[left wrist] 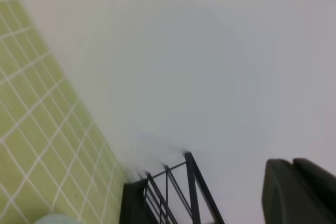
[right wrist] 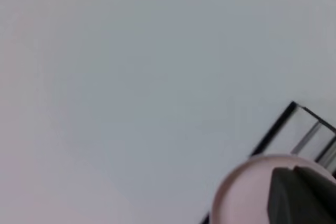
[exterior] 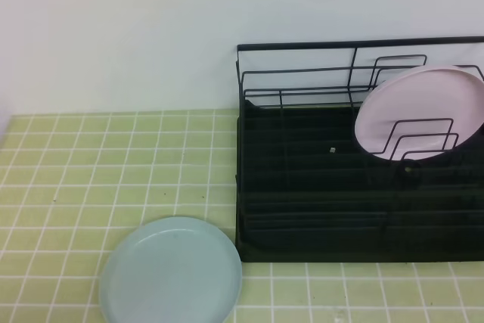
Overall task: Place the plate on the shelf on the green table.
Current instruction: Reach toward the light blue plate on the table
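Exterior high view: the plate (exterior: 171, 271), rigid, smooth, likely slippery, lies flat on the bench (exterior: 91, 164); grip its rim; both end effectors closed, empty.

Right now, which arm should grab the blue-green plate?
Probably the left. The plate lies flat on the green table, left of the shelf, and peeks into the left wrist view. The right wrist view shows the pink plate.
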`<state>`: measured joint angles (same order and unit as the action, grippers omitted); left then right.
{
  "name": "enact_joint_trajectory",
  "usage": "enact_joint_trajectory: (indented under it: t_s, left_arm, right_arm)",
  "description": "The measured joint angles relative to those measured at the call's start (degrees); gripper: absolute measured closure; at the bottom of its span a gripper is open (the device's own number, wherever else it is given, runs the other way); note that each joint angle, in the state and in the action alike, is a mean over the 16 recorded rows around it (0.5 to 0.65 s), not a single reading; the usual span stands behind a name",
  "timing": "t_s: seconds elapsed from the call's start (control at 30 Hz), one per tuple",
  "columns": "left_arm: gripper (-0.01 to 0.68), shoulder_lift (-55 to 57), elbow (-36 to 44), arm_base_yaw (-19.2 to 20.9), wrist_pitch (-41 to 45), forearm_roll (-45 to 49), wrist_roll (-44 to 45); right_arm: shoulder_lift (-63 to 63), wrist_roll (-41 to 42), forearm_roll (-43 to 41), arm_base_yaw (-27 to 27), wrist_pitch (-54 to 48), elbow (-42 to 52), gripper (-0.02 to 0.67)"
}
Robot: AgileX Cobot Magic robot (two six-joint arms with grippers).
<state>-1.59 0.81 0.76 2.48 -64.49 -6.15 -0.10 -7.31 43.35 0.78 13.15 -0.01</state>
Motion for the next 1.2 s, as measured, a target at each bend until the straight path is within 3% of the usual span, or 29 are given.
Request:
enact_joint_trajectory:
  t_s: [0.13,0.33,0.67,1.0,1.2]
  left_arm:
    - [0.673,0.03,-2.58,0.0,2.72,-0.4,4.8]
    - [0.673,1.32,-9.12,0.0,8.02,0.89,14.04]
    - [0.673,12.82,-22.12,0.0,21.61,13.66,22.74]
    - [0.638,31.0,-29.63,0.0,30.83,29.69,21.81]
    - [0.524,41.44,-31.15,0.0,32.92,35.34,19.4]
  right_arm:
    - [-0.09,-0.9,-1.21,0.0,1.15,-1.01,0.651]
    - [-0.13,-0.93,-10.13,0.0,-1.89,-6.1,0.652]
    - [6.96,6.34,-30.24,0.43,-25.72,-22.79,0.652]
    - [24.99,13.63,-31.69,3.07,-54.93,-36.15,0.652]
    - [32.79,17.41,-26.79,4.28,-65.63,-39.61,0.652]
